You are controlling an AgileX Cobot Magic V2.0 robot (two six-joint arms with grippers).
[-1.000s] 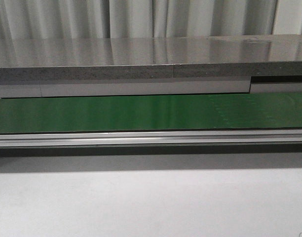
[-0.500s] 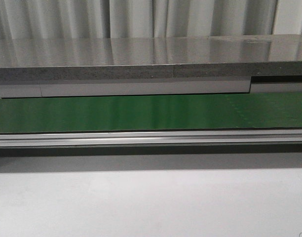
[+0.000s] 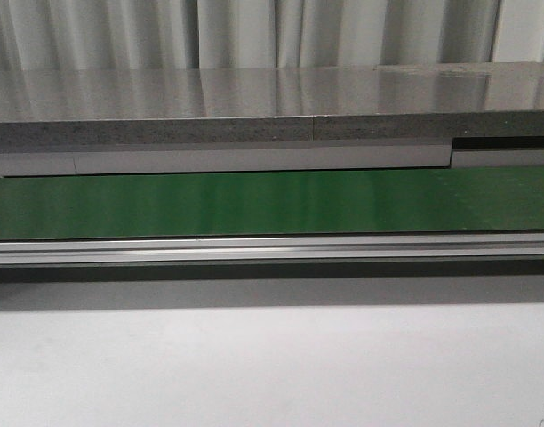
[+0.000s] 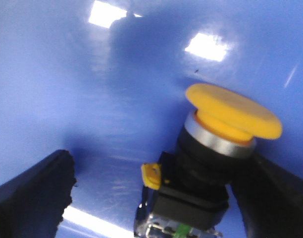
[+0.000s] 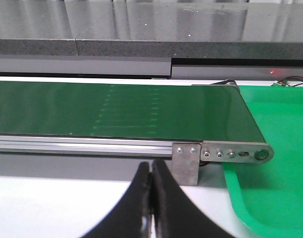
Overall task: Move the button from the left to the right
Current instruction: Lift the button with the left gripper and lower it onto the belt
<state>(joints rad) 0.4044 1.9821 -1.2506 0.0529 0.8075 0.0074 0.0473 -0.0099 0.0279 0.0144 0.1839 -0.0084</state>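
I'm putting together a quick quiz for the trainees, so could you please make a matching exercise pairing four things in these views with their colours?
Things:
1. button cap
2. conveyor belt
3. bin floor under the button
4. right gripper fingers

Colours:
a. black
b. blue
c. yellow-orange
d. dark green

Pairs: 1-c, 2-d, 3-b, 4-a
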